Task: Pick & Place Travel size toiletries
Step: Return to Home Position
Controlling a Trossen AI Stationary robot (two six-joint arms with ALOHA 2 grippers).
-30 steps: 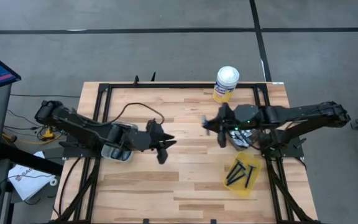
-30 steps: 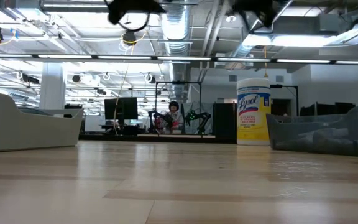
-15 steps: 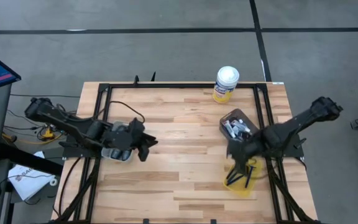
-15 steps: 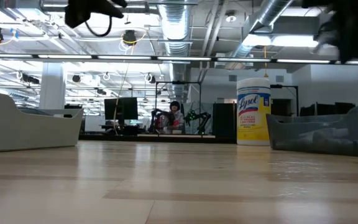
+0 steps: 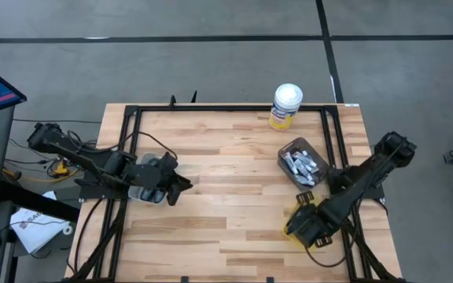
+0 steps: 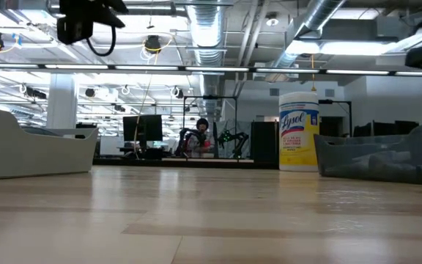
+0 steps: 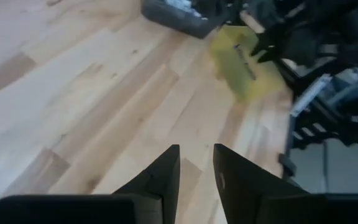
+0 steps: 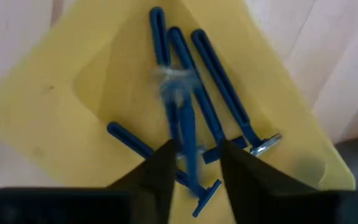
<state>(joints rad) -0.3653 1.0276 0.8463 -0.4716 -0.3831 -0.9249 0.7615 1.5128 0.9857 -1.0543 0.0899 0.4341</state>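
With the blue razors lying together in the yellow bin at four o'clock on the worktop, the right gripper hangs just above them and the left gripper near nine o'clock, both sets of jaws slightly apart and apparently empty, probably since sorting is done.

Smooth pale wood table, glossy yellow plastic bin, blue plastic razors.

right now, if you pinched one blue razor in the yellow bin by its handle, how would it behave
The blue razors look thin plastic, so probably light and stiff. They overlap in the yellow bin, so lifting one may drag neighbours. A narrow handle could swivel in the fingers of the right gripper.
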